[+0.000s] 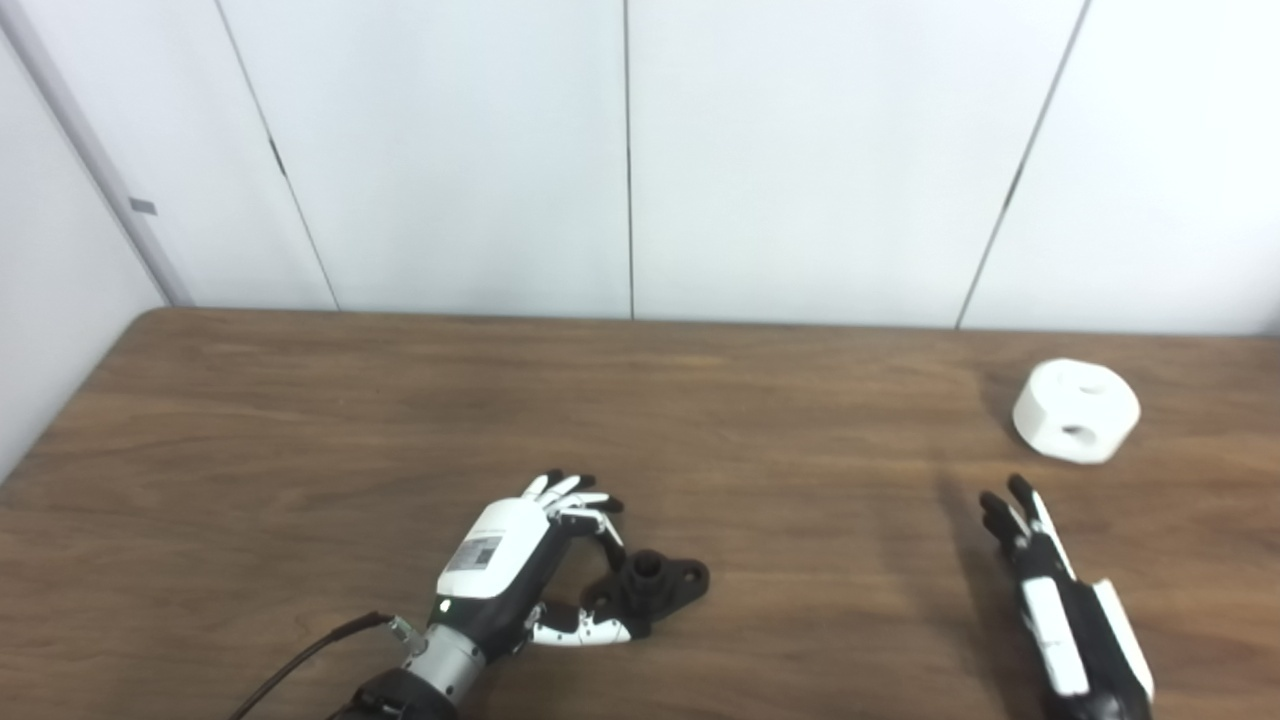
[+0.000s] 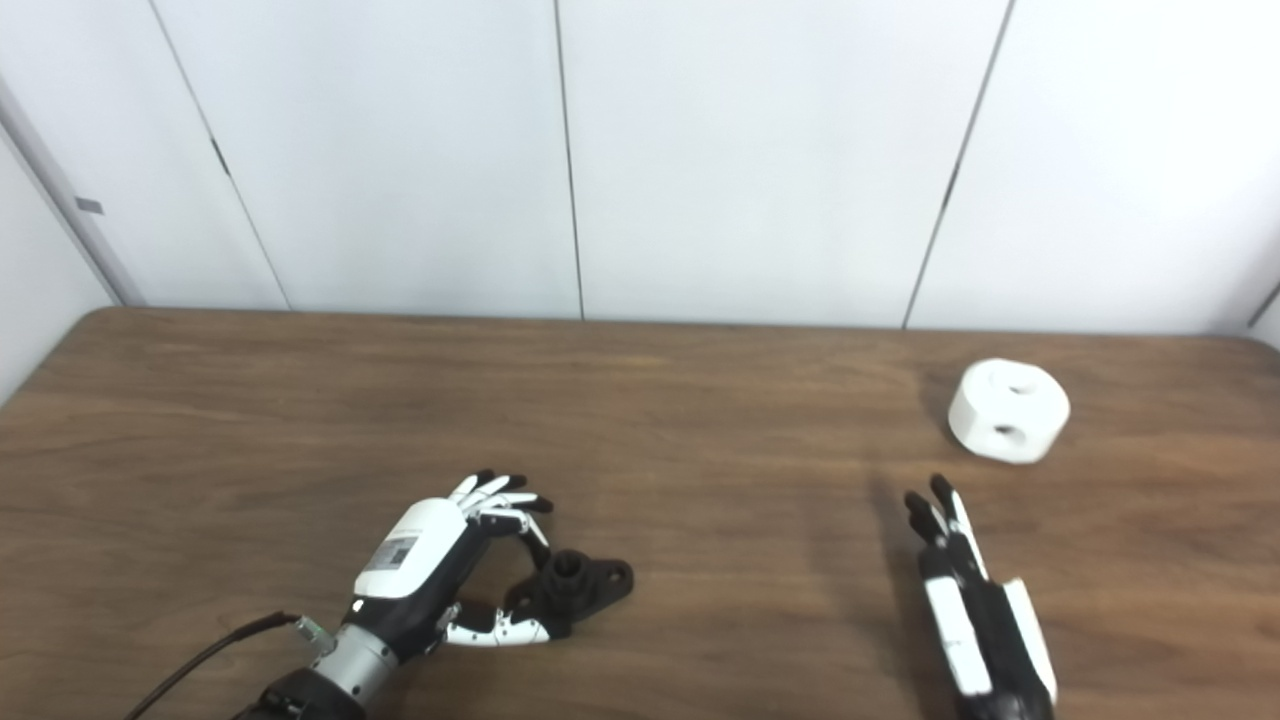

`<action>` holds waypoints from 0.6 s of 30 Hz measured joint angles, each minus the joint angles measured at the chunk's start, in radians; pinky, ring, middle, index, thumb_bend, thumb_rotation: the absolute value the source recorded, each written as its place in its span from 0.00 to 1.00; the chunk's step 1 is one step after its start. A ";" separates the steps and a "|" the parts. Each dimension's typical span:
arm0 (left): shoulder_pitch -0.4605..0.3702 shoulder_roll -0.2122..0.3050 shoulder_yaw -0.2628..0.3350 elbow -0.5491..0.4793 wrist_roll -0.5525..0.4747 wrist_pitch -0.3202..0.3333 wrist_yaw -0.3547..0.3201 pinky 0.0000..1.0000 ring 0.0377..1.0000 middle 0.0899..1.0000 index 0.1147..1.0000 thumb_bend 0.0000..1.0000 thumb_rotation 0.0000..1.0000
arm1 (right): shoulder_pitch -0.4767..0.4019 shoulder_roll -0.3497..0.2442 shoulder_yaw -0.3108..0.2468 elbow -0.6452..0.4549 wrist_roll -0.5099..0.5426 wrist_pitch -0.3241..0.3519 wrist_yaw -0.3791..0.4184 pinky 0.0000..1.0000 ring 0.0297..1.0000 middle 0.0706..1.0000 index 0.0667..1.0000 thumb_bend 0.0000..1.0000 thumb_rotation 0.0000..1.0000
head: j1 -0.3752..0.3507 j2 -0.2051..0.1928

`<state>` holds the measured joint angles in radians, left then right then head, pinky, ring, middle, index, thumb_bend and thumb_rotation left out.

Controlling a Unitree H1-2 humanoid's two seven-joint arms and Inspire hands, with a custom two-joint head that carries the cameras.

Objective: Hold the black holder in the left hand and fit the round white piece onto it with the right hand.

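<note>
wooden table [image 1: 300,420] meets white wall panels [image 1: 450,150]; left hand [image 1: 520,560] cups black holder [image 1: 650,585], right hand [image 1: 1050,590] extended, round white piece [image 1: 1075,410] apart.

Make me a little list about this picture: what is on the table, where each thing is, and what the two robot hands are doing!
table: brown wood
black holder: lies on the table near the front, left of middle
round white piece: on the table at the far right, holes showing, nothing touching it
left hand: fingers curled around the black holder, which rests on the table
right hand: open, holding nothing, fingers pointing toward the round white piece, apart from it
fitted together: not yet
</note>
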<state>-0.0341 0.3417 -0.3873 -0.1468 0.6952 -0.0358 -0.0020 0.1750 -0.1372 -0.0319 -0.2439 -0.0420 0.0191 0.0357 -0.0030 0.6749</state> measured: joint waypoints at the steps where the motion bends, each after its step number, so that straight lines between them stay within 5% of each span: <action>1: 0.003 -0.003 -0.005 -0.002 0.002 -0.004 -0.002 1.00 0.92 0.79 0.42 0.52 0.05 | 0.000 0.000 0.002 -0.005 -0.004 0.008 -0.002 1.00 0.95 0.94 1.00 0.56 1.00 | -0.008 0.005; 18: 0.025 -0.030 -0.043 -0.019 0.051 -0.027 -0.016 1.00 0.91 0.80 0.42 0.52 0.05 | -0.001 0.007 0.031 -0.037 -0.020 0.052 -0.038 1.00 0.94 0.94 1.00 0.59 1.00 | -0.064 0.049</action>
<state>-0.0090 0.3116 -0.4303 -0.1658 0.7465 -0.0625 -0.0182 0.1738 -0.1304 -0.0012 -0.2804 -0.0621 0.0713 -0.0025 -0.0675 0.7240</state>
